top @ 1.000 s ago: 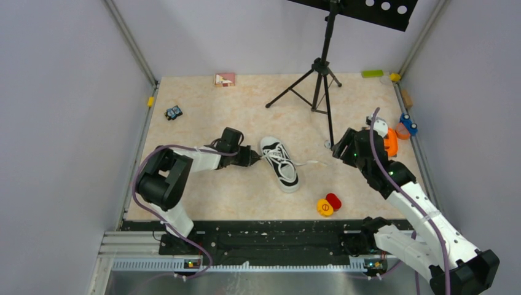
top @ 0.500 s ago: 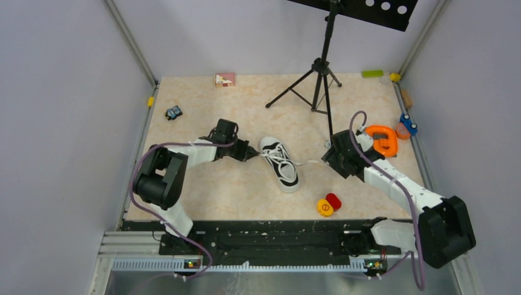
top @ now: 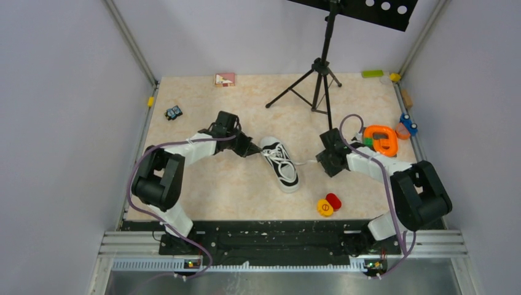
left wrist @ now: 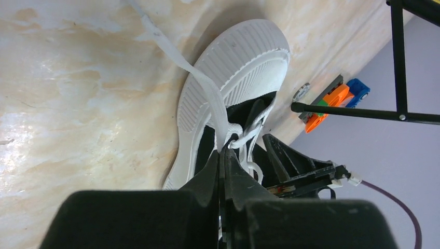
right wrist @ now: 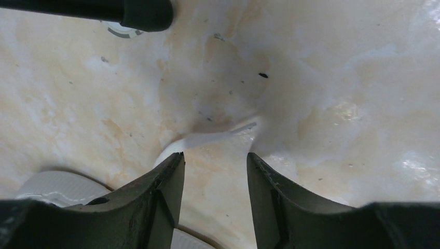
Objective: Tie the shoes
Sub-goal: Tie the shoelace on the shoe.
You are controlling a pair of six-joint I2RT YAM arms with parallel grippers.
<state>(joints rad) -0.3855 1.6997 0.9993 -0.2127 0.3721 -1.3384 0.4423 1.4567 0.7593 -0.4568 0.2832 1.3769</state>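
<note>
Left of the sneaker (top: 281,163), the left arm (top: 196,146) reaches low across the table, and the left gripper (left wrist: 224,152) is pinched tight on a white lace (left wrist: 207,88). On the right, the right arm (top: 375,163) bends at its elbow and reaches left. The right gripper (right wrist: 212,174) hangs parted over the other lace end (right wrist: 218,137), gripping nothing.

The tabletop (top: 203,184) is beige and marbled. Lilac walls (top: 61,123) surround it, and a black tripod (top: 319,74) stands at the far side.

The sneaker lies mid-table with its long axis running far-left to near-right. Its white toe cap seems to be at the far end.
</note>
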